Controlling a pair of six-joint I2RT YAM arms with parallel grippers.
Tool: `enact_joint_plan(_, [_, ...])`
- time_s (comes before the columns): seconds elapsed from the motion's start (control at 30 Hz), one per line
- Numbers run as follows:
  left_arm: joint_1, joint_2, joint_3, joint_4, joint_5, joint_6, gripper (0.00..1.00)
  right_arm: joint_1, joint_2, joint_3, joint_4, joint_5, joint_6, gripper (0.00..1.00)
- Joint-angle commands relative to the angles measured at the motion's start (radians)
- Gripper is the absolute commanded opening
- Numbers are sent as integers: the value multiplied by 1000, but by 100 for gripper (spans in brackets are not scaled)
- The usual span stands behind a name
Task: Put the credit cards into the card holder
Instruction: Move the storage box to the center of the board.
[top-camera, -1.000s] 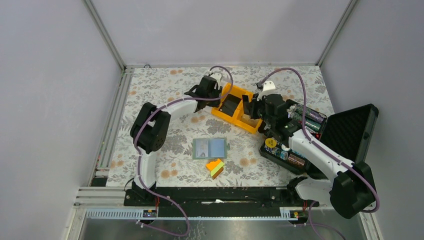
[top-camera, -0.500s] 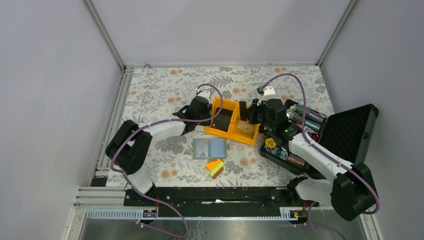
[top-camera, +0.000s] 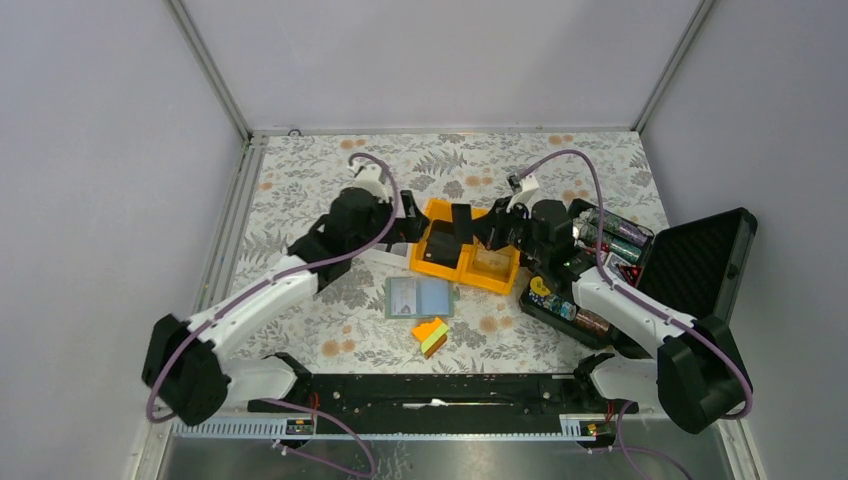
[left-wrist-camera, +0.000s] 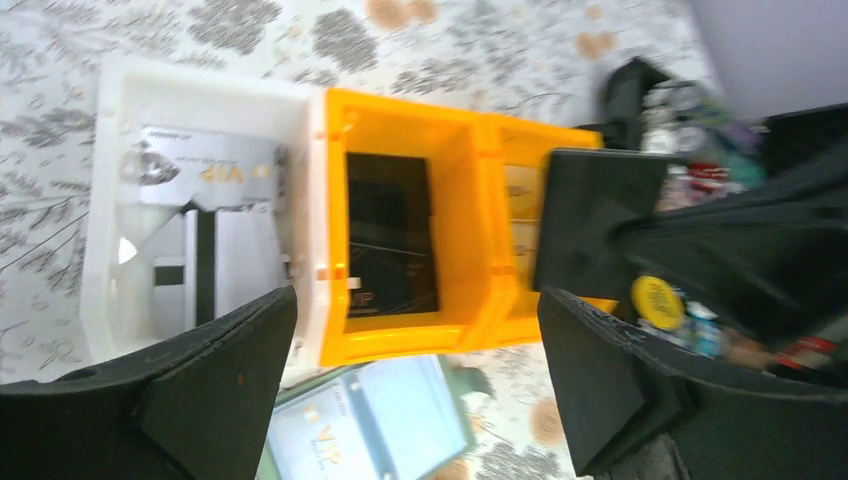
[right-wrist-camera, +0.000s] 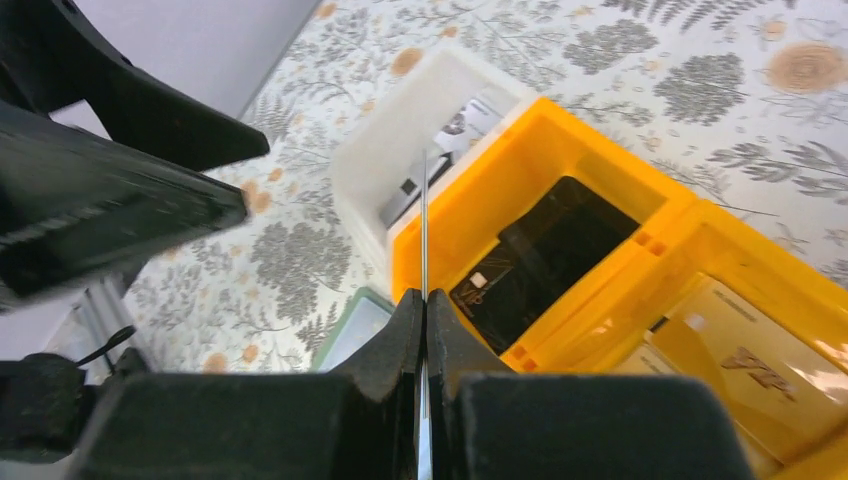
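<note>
Cards (left-wrist-camera: 205, 170) marked "VIP" rest in the white tray (left-wrist-camera: 110, 150) and orange bin (left-wrist-camera: 465, 200). Right gripper (right-wrist-camera: 422, 300) pinches what looks like a dark card (left-wrist-camera: 600, 205); left gripper (left-wrist-camera: 417, 300) hangs spread wide above. Card holder (top-camera: 420, 296) lies open just nearer.

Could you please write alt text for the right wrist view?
The right gripper is shut on a thin card seen edge-on, above two joined orange bins. One bin holds a black card, the next a tan card; a white bin beyond holds a pale card, and the open left gripper fills the left edge.
</note>
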Motion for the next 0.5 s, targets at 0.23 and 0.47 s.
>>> enact_joint_plan(0.23, [97,-187,-62,243,622,-88,99,-2,-30,-6,272,-440,134,0])
enact_joint_plan(0.47, [96,-243,-86,243,706,-76,96,-2,-63,12,312,-543,210,0])
